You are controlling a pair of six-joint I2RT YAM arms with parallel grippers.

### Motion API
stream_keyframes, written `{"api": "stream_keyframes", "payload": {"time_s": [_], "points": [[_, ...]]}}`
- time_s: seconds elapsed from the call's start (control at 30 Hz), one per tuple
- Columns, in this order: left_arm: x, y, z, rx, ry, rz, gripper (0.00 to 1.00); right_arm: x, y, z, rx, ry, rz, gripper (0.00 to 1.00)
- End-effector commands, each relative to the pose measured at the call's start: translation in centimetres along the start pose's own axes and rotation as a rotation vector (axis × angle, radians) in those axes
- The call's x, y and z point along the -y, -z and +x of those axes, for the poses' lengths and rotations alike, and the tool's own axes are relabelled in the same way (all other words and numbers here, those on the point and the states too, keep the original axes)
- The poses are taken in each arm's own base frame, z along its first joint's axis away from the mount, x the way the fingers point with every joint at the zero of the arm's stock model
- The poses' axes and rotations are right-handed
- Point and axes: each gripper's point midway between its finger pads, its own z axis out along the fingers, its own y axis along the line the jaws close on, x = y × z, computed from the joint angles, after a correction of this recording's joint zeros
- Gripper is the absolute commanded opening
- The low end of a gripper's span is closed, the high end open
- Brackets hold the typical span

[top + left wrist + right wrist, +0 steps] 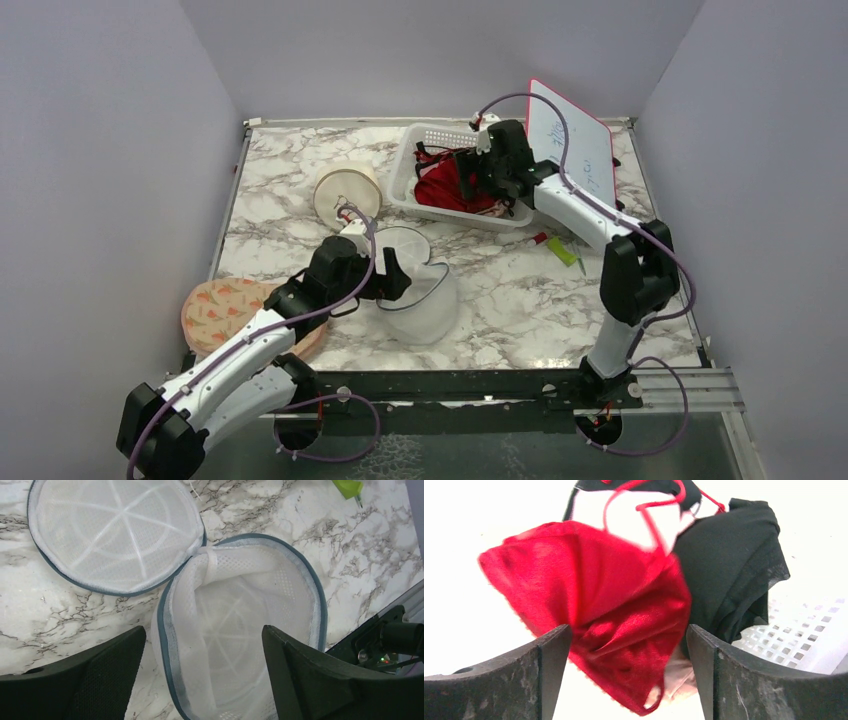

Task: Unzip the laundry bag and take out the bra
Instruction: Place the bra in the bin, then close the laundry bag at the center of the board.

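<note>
The laundry bag (428, 302) lies unzipped on the marble table. Its round lid (115, 530) is folded back and the grey-blue zip rim rings a white mesh body (240, 625) with nothing showing inside. My left gripper (204, 645) hangs open just above that rim, its fingers either side of the rim. The red bra (609, 605) sits in the white basket (432, 140) at the back, blurred, beside a black garment (729, 560). My right gripper (629, 645) is open over the bra, its fingers apart and not pinching the cloth.
A cream round case (347, 192) stands behind the bag. A flat peach patterned pouch (225, 310) lies at the front left by the left arm. A red-edged whiteboard (570, 145) leans at the back right. A green marker (562, 250) lies near the basket.
</note>
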Motion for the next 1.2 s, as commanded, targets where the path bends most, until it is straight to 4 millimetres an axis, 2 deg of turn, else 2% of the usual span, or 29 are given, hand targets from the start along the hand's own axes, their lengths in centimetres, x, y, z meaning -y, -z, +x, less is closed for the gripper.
{"api": "stream_keyframes", "payload": {"time_s": [0.0, 0.1, 0.27, 0.4, 0.63, 0.7, 0.77, 0.83, 0.93, 1.03, 1.17], "points": [[-0.1, 0.4, -1.6, 0.019, -0.019, -0.042, 0.85, -3.6, 4.5, -2.6, 0.087, -0.002, -0.206, 0.86], [0.1, 0.7, -2.4, 0.038, -0.013, -0.057, 0.98, -4.0, 7.0, -3.6, 0.141, -0.001, -0.226, 0.91], [0.2, 1.9, -5.0, 0.069, -0.08, -0.098, 0.99, -4.5, 10.1, -3.8, 0.187, 0.019, -0.265, 0.93], [-0.6, 2.5, -7.2, 0.081, -0.116, -0.177, 0.99, -4.7, 12.6, -3.4, 0.231, 0.018, -0.291, 0.94], [-2.6, 0.6, -8.1, 0.07, 0.046, -0.191, 0.98, -7.2, 15.8, -3.2, 0.293, -0.021, -0.442, 0.95], [-2.9, 0.0, -8.2, 0.073, 0.106, -0.159, 0.98, -7.2, 16.2, -3.3, 0.297, -0.018, -0.447, 0.95], [-3.7, -0.6, -7.9, 0.064, 0.153, -0.17, 0.98, -7.1, 16.5, -3.1, 0.292, -0.01, -0.438, 0.95], [-5.3, -1.2, -7.1, 0.047, 0.209, -0.218, 0.98, -6.9, 16.7, -2.9, 0.29, -0.006, -0.426, 0.96], [-7.9, -2.4, -4.6, 0.019, 0.329, -0.281, 0.95, -6.7, 17.1, -2.7, 0.297, -0.008, -0.417, 0.96], [-8.4, -3.9, -2.3, 0.001, 0.451, -0.233, 0.86, -6.7, 17.3, -2.4, 0.296, -0.017, -0.415, 0.96], [-8.7, -5.5, -0.8, 0.016, 0.538, -0.185, 0.74, -6.6, 17.8, -2.7, 0.303, -0.017, -0.412, 0.95]]}}
